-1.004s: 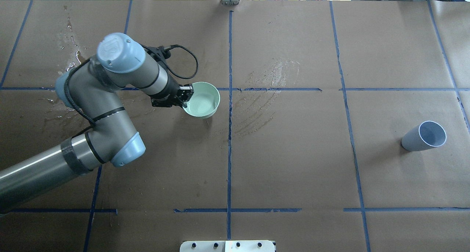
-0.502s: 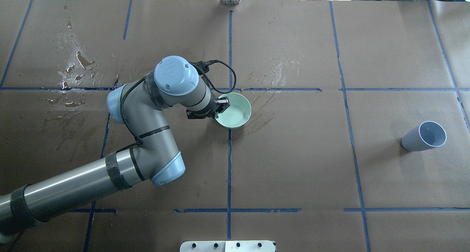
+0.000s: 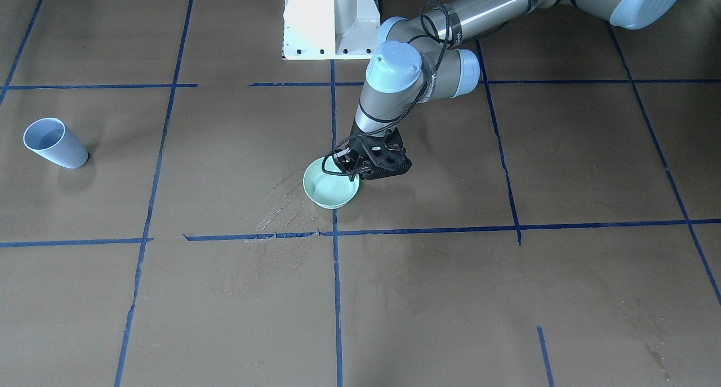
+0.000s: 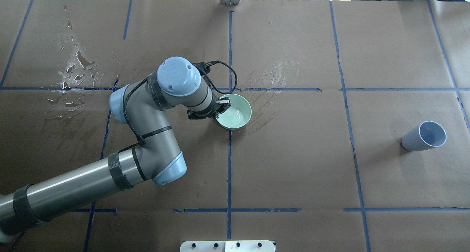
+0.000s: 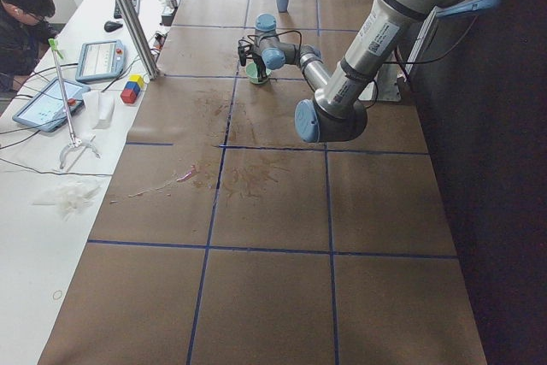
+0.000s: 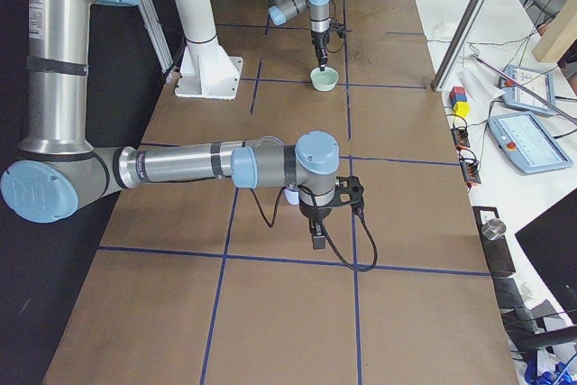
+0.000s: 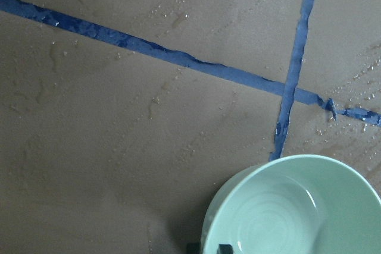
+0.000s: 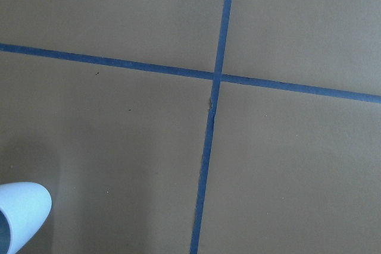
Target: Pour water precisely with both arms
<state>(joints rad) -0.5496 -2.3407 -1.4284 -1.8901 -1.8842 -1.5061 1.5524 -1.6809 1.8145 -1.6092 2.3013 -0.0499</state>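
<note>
Left gripper point(image 4: 220, 108) is letting go of the rim of the pale green ceramic bowl point(image 4: 237, 118) holding water point(image 7: 268, 224), near the middle of the tabletop point(image 4: 293, 171). Whether the right gripper point(image 6: 317, 239) is open, I cannot tell. Positioning the bowl seems the step in hand; next, the pale blue plastic cup point(image 4: 424, 136) near the right edge needs a steady grasp

I log the table point(image 4: 293, 164): brown paper, gridded with blue tape point(image 4: 229, 171). Green bowl point(image 4: 235, 116) at a central tape line. Grey-blue cup point(image 4: 422, 136) stands well apart, right end. Wet patches point(image 4: 77, 66) far left; wet streaks point(image 4: 271, 76) beside the bowl.
</note>
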